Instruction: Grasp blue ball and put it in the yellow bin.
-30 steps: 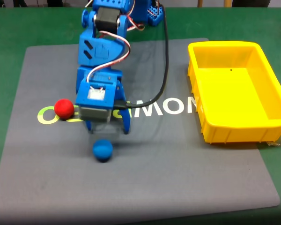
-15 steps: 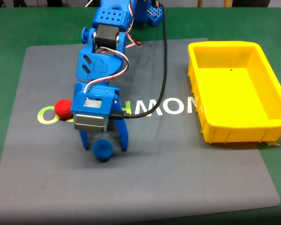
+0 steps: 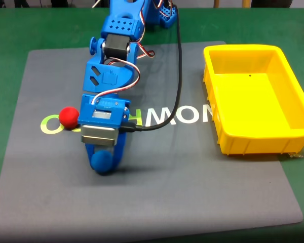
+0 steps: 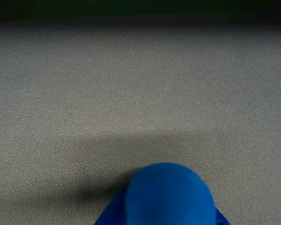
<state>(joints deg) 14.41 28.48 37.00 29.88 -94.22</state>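
Blue ball (image 3: pixel 102 161) sits on the grey mat (image 3: pixel 202 192), now pinched in the claw (image 3: pixel 104 160), whose jaws stood wide around it half a second ago. Lift comes next; bin (image 3: pixel 243 139) waits well apart, right in the fixed view.

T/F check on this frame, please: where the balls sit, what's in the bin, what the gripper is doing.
1. The blue ball sits between the gripper's fingers. True.
2. The yellow bin already holds a ball. False: it looks empty inside.
3. The red ball lies on the grey mat, left of the arm in the fixed view. True.
4. The blue ball is lifted clear of the mat. False: it appears to be down at mat level, also in the wrist view.
5. The bin stands left of the arm in the fixed view. False: it stands at the right.
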